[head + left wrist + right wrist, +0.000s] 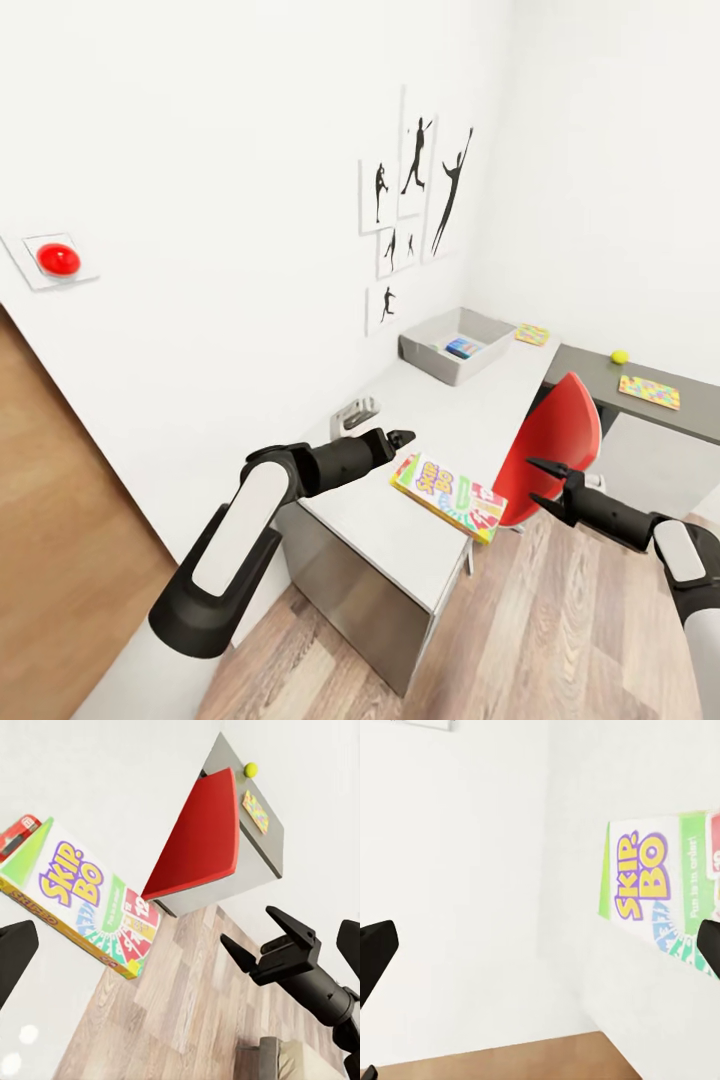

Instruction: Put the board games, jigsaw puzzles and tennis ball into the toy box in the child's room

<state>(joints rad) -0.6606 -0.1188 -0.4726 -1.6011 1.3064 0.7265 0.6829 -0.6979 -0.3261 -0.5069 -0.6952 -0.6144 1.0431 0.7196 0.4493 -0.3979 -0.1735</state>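
The SKIP-BO board game (447, 495) (82, 900) (660, 896) lies flat near the front edge of the light grey table (400, 530). My left gripper (398, 438) hovers open just left of it, over the tabletop. My right gripper (543, 485) (259, 936) stands open to its right, off the table's edge. Far back, the pale grey toy box (432, 356) holds a small blue board game (463, 347). One jigsaw puzzle (531, 334) lies beyond the bin, another (649, 391) on the dark wing beside the tennis ball (620, 357). A beige, grey-framed corner, perhaps the bed (279, 1059), shows low down.
A red chair (556, 435) stands tucked in the desk's corner, close to my right gripper. A small silver object (355, 413) sits on the table by the wall. A wooden door (60, 500) is at the left, with wood floor (560, 640) below.
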